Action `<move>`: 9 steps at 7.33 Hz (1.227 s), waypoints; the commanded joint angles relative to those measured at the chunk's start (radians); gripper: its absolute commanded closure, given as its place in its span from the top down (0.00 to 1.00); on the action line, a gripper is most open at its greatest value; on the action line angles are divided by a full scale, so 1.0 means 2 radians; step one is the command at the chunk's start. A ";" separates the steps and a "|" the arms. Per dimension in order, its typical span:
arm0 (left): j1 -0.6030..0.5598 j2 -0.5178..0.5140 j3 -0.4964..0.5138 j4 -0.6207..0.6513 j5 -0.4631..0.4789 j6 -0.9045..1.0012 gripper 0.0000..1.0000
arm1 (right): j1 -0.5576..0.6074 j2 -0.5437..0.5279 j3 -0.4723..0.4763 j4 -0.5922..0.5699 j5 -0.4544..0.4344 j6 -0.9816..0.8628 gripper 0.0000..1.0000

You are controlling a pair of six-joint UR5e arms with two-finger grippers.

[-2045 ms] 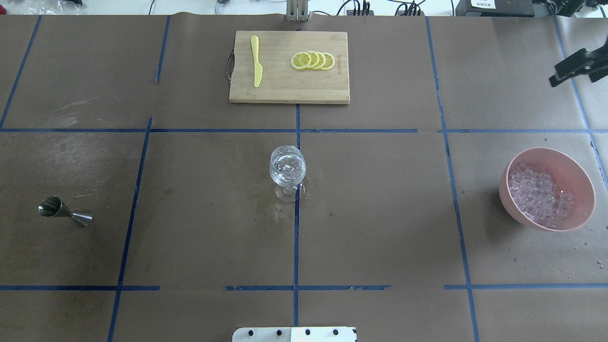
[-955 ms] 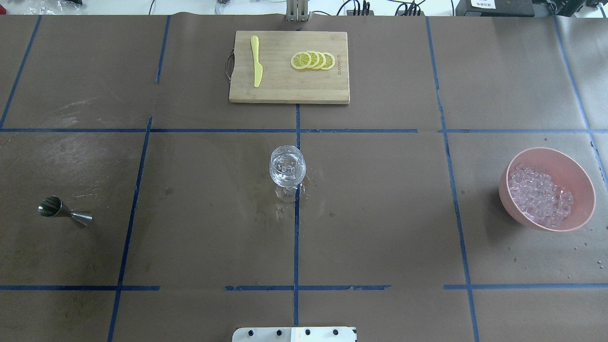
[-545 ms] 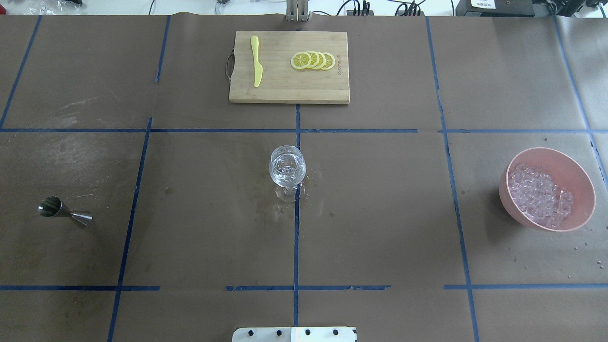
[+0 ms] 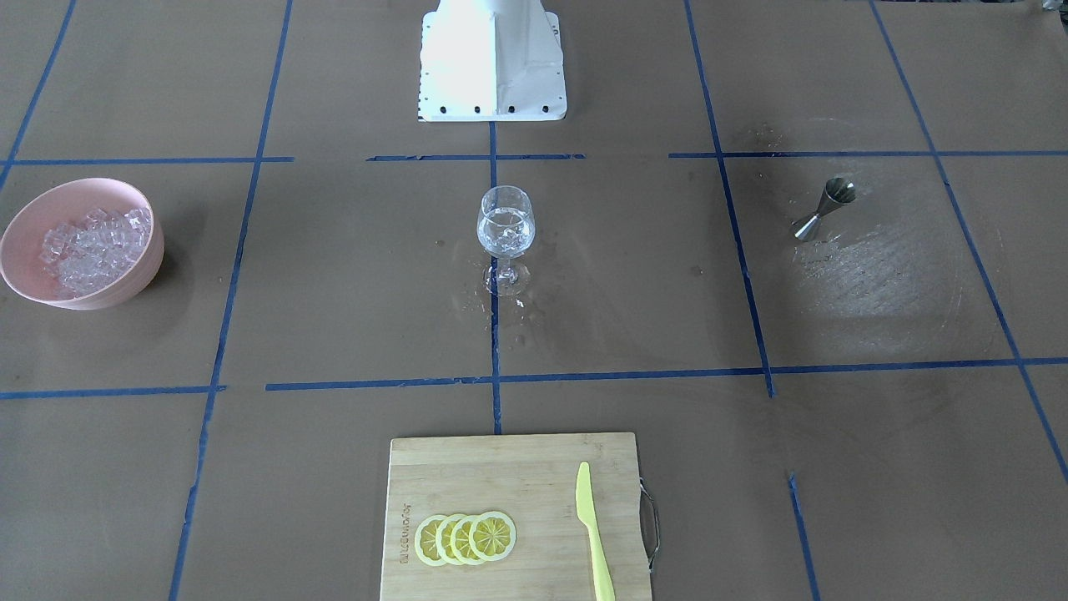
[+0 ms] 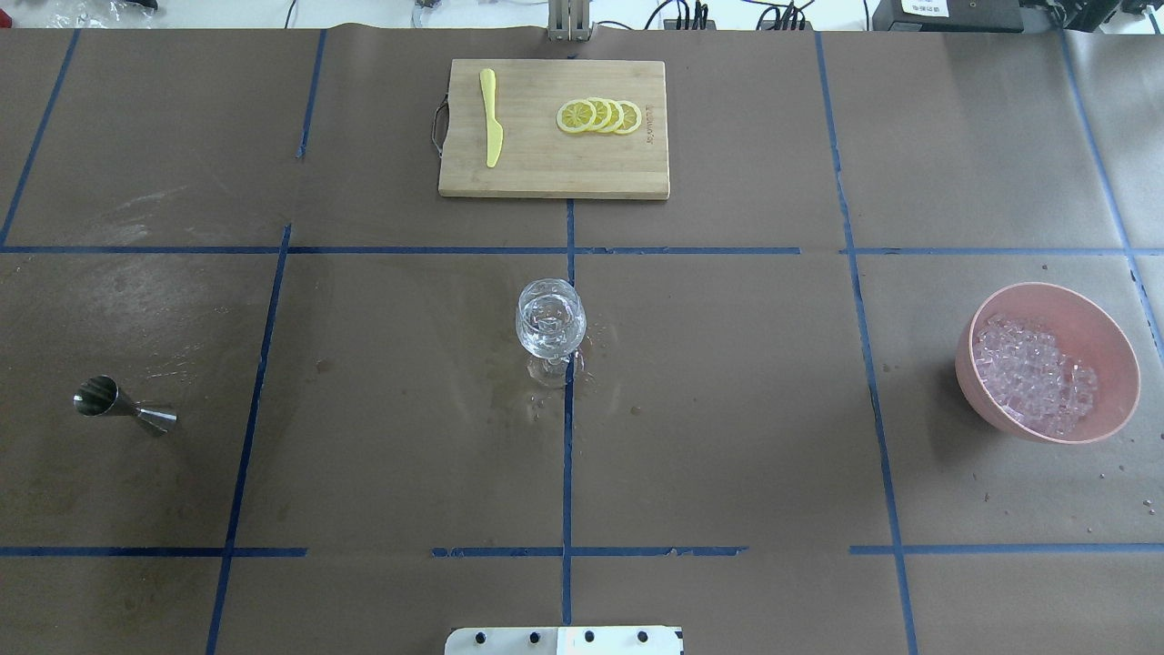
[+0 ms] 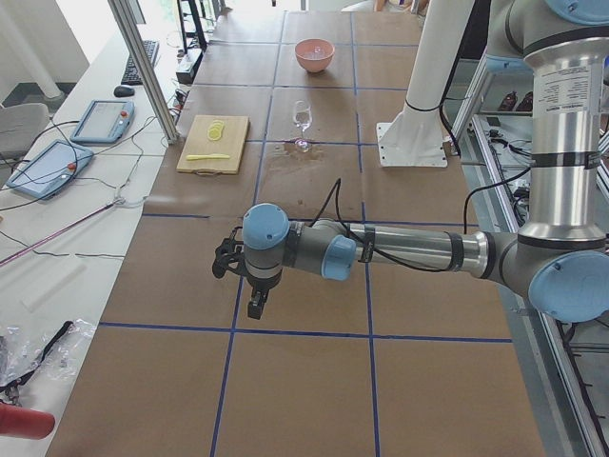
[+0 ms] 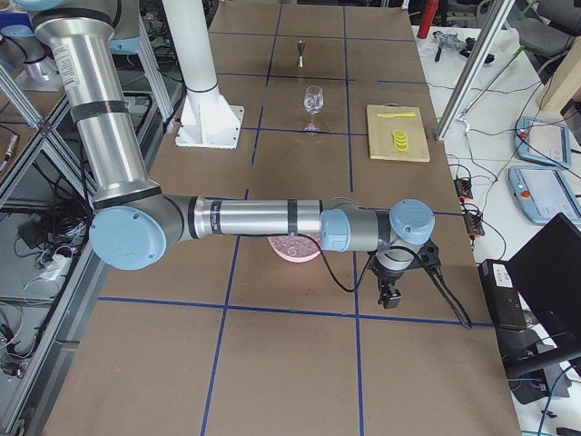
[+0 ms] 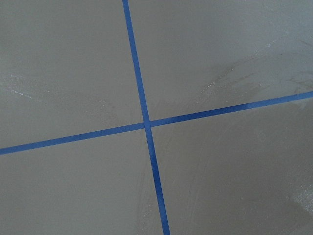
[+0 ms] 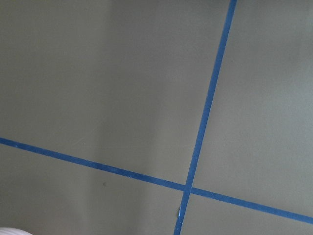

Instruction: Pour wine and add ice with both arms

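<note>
A stemmed wine glass (image 5: 550, 323) stands upright at the table's middle, also in the front view (image 4: 505, 229). It holds nearly colourless wine (image 5: 548, 340) with clear cubes in it. More ice (image 5: 1032, 373) fills a pink bowl (image 5: 1105, 327) at the right. A steel jigger (image 5: 123, 408) stands upright at the left. Both grippers are outside the overhead and front views. The left gripper (image 6: 255, 303) hangs over bare table beyond the left end. The right gripper (image 7: 390, 295) hangs beyond the bowl. Both are open.
A wooden cutting board (image 5: 618, 168) at the far middle carries lemon slices (image 5: 600, 115) and a yellow knife (image 5: 491, 118). Wet spots (image 5: 536, 396) lie around the glass foot. The white robot base (image 4: 492, 58) stands at the near edge.
The right gripper, seen at the overhead view's upper right edge two seconds ago, has left that view. The glass, bowl and jigger have not moved.
</note>
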 commanded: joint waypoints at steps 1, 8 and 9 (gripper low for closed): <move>0.006 -0.076 0.006 0.119 0.001 0.000 1.00 | -0.024 0.017 -0.005 -0.012 -0.008 0.001 1.00; 0.006 -0.088 0.027 0.119 -0.004 0.070 1.00 | -0.016 0.043 -0.053 -0.034 0.035 -0.001 1.00; 0.006 -0.088 0.022 0.120 -0.004 0.070 1.00 | -0.016 0.044 -0.053 -0.033 0.031 0.000 1.00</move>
